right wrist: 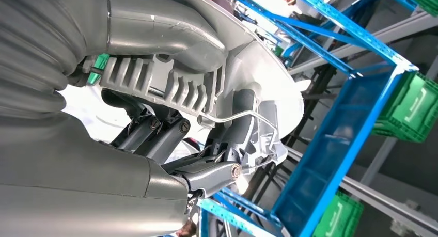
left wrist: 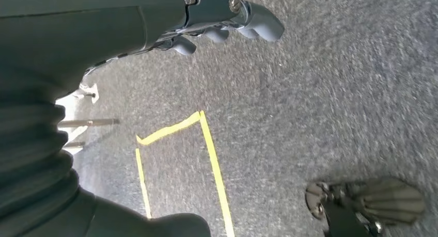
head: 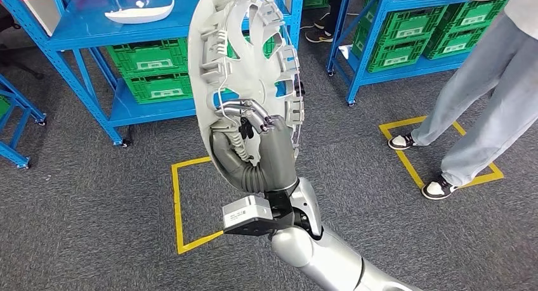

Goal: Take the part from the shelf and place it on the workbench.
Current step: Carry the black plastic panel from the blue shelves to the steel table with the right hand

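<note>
Silver right arm, nearest item on my head view: it rises from below and ends in my right hand (head: 263,153), whose fingers are clenched around the lower rim of the part (head: 244,69). Part: a grey-white plastic wheel cover, held upright and edge-tilted, ribbed inner face toward me, a thin wire ring running along its clips. My right wrist view confirms the grasp: thumb across the ribbed rim (right wrist: 170,46), dark fingers (right wrist: 243,118) hooked through an opening.

Left hand (left wrist: 227,17): hanging over grey carpet, holding nothing, fingers slightly curled and apart.

Below and just behind the right hand: grey carpet with a yellow taped square (head: 179,202).

To the right of the hand: a second yellow taped outline (head: 412,167), with a person's legs (head: 482,94) in light trousers and dark-and-white shoes standing on it.

Beyond the hand, to its left: blue shelf (head: 82,34), a white part (head: 139,12) lying on its upper level, green crates (head: 152,72) on the lower one.

Beyond, to its right: second blue shelf (head: 380,31) stocked with green crates (head: 412,31).
</note>
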You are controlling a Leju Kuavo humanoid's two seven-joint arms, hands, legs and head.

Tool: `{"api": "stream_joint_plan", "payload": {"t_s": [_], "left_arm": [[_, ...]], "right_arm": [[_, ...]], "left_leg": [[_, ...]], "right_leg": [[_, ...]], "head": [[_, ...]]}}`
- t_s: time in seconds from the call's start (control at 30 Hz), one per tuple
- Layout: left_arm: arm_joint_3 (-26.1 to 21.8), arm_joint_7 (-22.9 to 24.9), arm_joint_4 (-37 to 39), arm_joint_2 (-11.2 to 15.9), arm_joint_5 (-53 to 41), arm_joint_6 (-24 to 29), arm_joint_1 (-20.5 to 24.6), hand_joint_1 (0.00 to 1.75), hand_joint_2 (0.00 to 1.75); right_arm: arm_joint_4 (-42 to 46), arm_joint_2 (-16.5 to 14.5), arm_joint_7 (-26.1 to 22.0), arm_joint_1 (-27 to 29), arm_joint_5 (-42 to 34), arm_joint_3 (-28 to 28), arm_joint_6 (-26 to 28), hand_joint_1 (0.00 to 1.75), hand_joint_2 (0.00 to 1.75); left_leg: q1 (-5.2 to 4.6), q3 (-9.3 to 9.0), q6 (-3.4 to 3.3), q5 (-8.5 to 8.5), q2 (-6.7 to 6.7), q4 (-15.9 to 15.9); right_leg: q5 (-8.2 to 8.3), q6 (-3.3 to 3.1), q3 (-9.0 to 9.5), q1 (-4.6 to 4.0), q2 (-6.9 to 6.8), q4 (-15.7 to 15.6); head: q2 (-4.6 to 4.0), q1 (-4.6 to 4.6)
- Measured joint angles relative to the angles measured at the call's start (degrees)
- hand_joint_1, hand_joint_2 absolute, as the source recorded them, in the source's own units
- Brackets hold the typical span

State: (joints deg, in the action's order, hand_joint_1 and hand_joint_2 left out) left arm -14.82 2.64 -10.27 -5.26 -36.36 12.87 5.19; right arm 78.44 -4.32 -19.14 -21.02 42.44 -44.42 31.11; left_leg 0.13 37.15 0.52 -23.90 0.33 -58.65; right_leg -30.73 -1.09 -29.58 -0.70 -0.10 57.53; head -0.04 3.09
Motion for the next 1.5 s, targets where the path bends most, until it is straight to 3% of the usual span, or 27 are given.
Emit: {"api": "stream_joint_plan", "payload": {"t_s": [0.07, 0.1, 0.2, 0.23, 0.27, 0.3, 0.37, 0.43, 0.47, 0.57, 0.63, 0.7, 0.73, 0.77, 0.8, 0.87, 0.93, 1.03, 1.1, 1.2, 1.27, 1.3, 1.33, 1.4, 1.47, 1.5], "left_arm": [[0.0, 0.0, 0.0, 0.1, -0.6, 0.0, 0.0, 0.0, 1.75], [0.1, -0.1, 0.0, 0.1, -1.1, 0.1, 0.1, 0.0, 1.75], [0.5, -0.6, 0.0, 0.1, -2.5, 0.7, 0.2, 0.0, 1.75], [0.6, -0.7, 0.0, 0.2, -2.7, 0.8, 0.3, 0.0, 1.75], [0.6, -0.7, 0.0, 0.2, -2.8, 0.9, 0.3, 0.0, 1.75], [0.7, -0.8, 0.0, 0.2, -2.9, 0.9, 0.3, 0.0, 1.75], [1.0, -1.0, 0.0, 0.3, -3.0, 0.9, 0.4, 0.0, 1.75], [1.2, -1.1, 0.0, 0.3, -3.0, 0.9, 0.7, 0.0, 1.75], [1.3, -1.1, 0.0, 0.3, -3.0, 0.8, 0.8, 0.0, 1.75], [1.5, -1.2, 0.0, 0.2, -3.1, 0.8, 0.8, 0.0, 1.75], [1.5, -1.2, 0.0, 0.2, -3.1, 0.8, 0.8, 0.0, 1.75], [1.5, -1.2, 0.0, 0.3, -3.1, 0.8, 0.8, 0.0, 1.75], [1.5, -1.2, 0.0, 0.3, -3.1, 0.8, 0.8, 0.0, 1.75], [1.5, -1.2, 0.0, 0.3, -3.1, 0.8, 0.8, 0.0, 1.75], [1.5, -1.2, 0.0, 0.3, -3.1, 0.8, 0.7, 0.0, 1.75], [1.5, -1.2, 0.0, 0.2, -3.1, 0.8, 0.7, 0.0, 1.75], [1.5, -1.2, 0.0, 0.2, -3.1, 0.8, 0.8, 0.0, 1.75], [1.5, -1.2, 0.0, 0.2, -3.1, 0.8, 0.9, 0.0, 1.75], [1.5, -1.2, 0.0, 0.3, -3.1, 0.7, 0.8, 0.0, 1.75], [1.5, -1.2, 0.0, 0.2, -3.1, 0.7, 0.8, 0.0, 1.75], [1.5, -1.2, 0.0, 0.3, -3.1, 0.7, 0.7, 0.0, 1.75], [1.5, -1.2, 0.0, 0.3, -3.1, 0.7, 0.7, 0.0, 1.75], [1.5, -1.2, 0.0, 0.4, -3.1, 0.7, 0.7, 0.0, 1.75], [1.5, -1.2, 0.0, 0.5, -3.1, 0.7, 0.8, 0.0, 1.75], [1.5, -1.3, 0.0, 0.5, -3.1, 0.7, 1.0, 0.0, 1.75], [1.5, -1.3, 0.0, 0.5, -3.1, 0.7, 1.0, 0.0, 1.75]], "right_arm": [[0.0, 0.1, 0.0, 0.1, 0.3, 0.1, 0.3, 1.75, 1.75], [0.0, 0.1, 0.1, 0.2, 0.5, 0.2, 0.6, 1.75, 1.75], [0.1, 0.2, 0.1, 0.5, 1.3, 0.4, 1.2, 1.75, 1.75], [0.1, 0.2, 0.1, 0.7, 1.6, 0.5, 1.4, 1.75, 1.75], [0.1, 0.3, 0.1, 0.9, 2.0, 0.5, 1.6, 1.75, 1.75], [0.1, 0.4, 0.1, 1.1, 2.4, 0.5, 1.8, 1.75, 1.75], [0.1, 0.5, 0.1, 1.2, 3.3, 0.6, 2.3, 1.75, 1.75], [0.2, 0.5, 0.0, 1.2, 4.2, 0.7, 2.7, 1.75, 1.75], [0.3, 0.5, -0.1, 1.2, 4.4, 0.7, 2.8, 1.75, 1.75], [0.3, 0.6, -0.2, 1.2, 4.7, 0.7, 2.9, 1.75, 1.75], [0.3, 0.7, -0.2, 1.3, 4.8, 0.8, 2.9, 1.75, 1.75], [0.3, 0.9, -0.2, 1.3, 4.8, 0.8, 2.9, 1.75, 1.75], [0.3, 1.0, -0.2, 1.4, 4.8, 0.8, 2.9, 1.75, 1.75], [0.3, 1.0, -0.2, 1.5, 4.8, 0.8, 2.9, 1.75, 1.75], [0.3, 1.1, -0.2, 1.6, 4.8, 0.8, 2.9, 1.75, 1.75], [0.4, 1.1, -0.2, 1.7, 4.8, 0.8, 2.9, 1.75, 1.75], [0.4, 1.1, -0.2, 1.7, 4.8, 0.8, 2.9, 1.75, 1.75], [0.5, 1.2, -0.2, 1.7, 4.8, 0.8, 3.0, 1.75, 1.75], [0.6, 1.2, -0.2, 1.7, 4.8, 0.8, 3.0, 1.75, 1.75], [0.6, 1.2, -0.2, 1.7, 5.0, 0.8, 3.1, 1.75, 1.75], [0.6, 1.2, -0.1, 1.9, 5.5, 0.8, 3.2, 1.75, 1.75], [0.6, 1.2, -0.1, 1.9, 5.8, 0.8, 3.3, 1.75, 1.75], [0.6, 1.2, -0.1, 2.0, 6.2, 0.8, 3.4, 1.75, 1.75], [0.7, 1.2, -0.1, 1.9, 6.8, 0.8, 3.5, 1.75, 1.75], [0.7, 1.2, 0.0, 1.9, 7.3, 0.8, 3.6, 1.75, 1.75], [0.7, 1.2, 0.0, 1.9, 7.4, 0.8, 3.7, 1.75, 1.75]], "left_leg": [[0.02, 0.48, 0.59, -0.4, -0.08, -0.2], [0.02, 1.02, 0.86, -1.93, -0.16, -1.5], [0.42, 3.76, 1.75, -8.86, -0.24, -11.2], [0.55, 4.31, 2.0, -9.67, -0.24, -14.3], [0.64, 4.15, 2.18, -9.24, -0.23, -15.9], [0.73, 2.96, 2.3, -7.81, -0.23, -15.2], [0.9, -2.23, 2.4, -5.36, -0.18, -8.4], [0.79, -7.02, 2.0, -5.68, -0.24, -1.0], [0.68, -7.94, 1.64, -6.27, -0.31, 0.7], [0.74, -7.48, 0.16, -6.02, -0.38, 1.2], [0.91, -6.92, -0.77, -5.37, -0.27, 1.3], [0.83, -6.1, -1.12, -4.85, -0.25, 1.2], [0.8, -5.7, -1.11, -4.65, -0.26, 1.1], [0.78, -5.35, -1.05, -4.5, -0.29, 0.9], [0.77, -5.06, -0.97, -4.4, -0.33, 0.7], [0.77, -4.71, -0.77, -4.3, -0.42, 0.2], [0.6, -4.41, -0.3, -4.2, -0.5, -0.1], [0.46, -4.08, 0.8, -3.77, -0.54, 0.1], [0.52, -3.41, 1.46, -4.74, -0.51, -1.0], [0.68, 0.55, 2.18, -10.05, -0.48, -10.3], [0.72, 2.61, 2.41, -11.72, -0.47, -15.5], [0.72, 2.22, 2.42, -10.97, -0.41, -15.1], [0.72, 0.74, 2.37, -9.31, -0.19, -12.5], [0.47, -3.41, 1.95, -6.02, 1.64, -4.3], [0.11, -5.28, 1.09, -4.9, 2.85, 0.1], [-0.06, -5.14, 0.64, -4.9, 2.57, 0.3]], "right_leg": [[0.97, -0.49, -0.5, 0.36, -0.14, -0.6], [1.49, -0.77, -0.83, 0.62, -0.22, -0.9], [2.95, -1.13, -2.31, 0.83, -0.3, -1.0], [3.41, -1.06, -2.87, 0.85, -0.32, -1.0], [3.85, -0.94, -3.44, 0.9, -0.32, -0.9], [4.22, -0.77, -4.0, 0.97, -0.31, -0.8], [4.75, -0.31, -4.98, 1.08, -0.25, -0.3], [5.16, 0.33, -5.73, 0.97, -0.28, 0.4], [5.41, 0.68, -6.02, 0.88, -0.32, 0.6], [5.44, 1.71, -6.72, 0.89, -0.33, 1.2], [2.5, 2.28, -8.52, 1.07, -0.2, 5.4], [-1.73, 2.69, -11.65, 1.17, -0.1, 13.1], [-2.99, 2.79, -12.79, 1.18, -0.08, 16.3], [-3.18, 2.79, -12.91, 1.18, -0.06, 17.4], [-2.34, 2.69, -11.78, 1.17, -0.05, 16.1], [0.54, 2.19, -6.87, 1.14, 0.01, 8.4], [2.0, 1.67, -3.43, 0.91, 0.1, 2.3], [2.43, 0.8, -3.34, 0.76, 0.1, 1.2], [2.99, -0.03, -3.49, 1.03, -0.07, 0.8], [3.49, -0.73, -3.95, 1.14, -0.52, 0.6], [3.64, -0.81, -4.26, 1.05, -0.92, 0.6], [3.69, -0.8, -4.33, 1.04, -1.18, 0.7], [3.7, -0.76, -4.34, 1.04, -1.53, 0.7], [3.61, -0.47, -4.36, 0.85, -2.3, 1.1], [3.6, 0.08, -4.47, 0.54, -3.15, 1.3], [3.67, 0.39, -4.53, 0.46, -3.61, 1.3]], "head": [[0.0, 0.09], [0.0, -0.08], [0.0, -0.53], [0.0, -0.53], [0.0, -0.55], [0.0, -0.55], [0.0, -0.59], [0.0, -0.67], [0.0, -0.69], [0.0, -0.65], [0.0, -0.49], [0.0, -0.35], [0.0, -0.34], [0.0, -0.34], [0.0, -0.33], [0.0, -0.32], [0.0, -0.32], [0.0, -0.31], [0.0, -0.45], [0.0, -0.9], [0.0, -0.94], [0.0, -0.96], [0.0, -0.96], [0.0, -1.01], [0.0, -0.97], [0.0, -0.95]]}}
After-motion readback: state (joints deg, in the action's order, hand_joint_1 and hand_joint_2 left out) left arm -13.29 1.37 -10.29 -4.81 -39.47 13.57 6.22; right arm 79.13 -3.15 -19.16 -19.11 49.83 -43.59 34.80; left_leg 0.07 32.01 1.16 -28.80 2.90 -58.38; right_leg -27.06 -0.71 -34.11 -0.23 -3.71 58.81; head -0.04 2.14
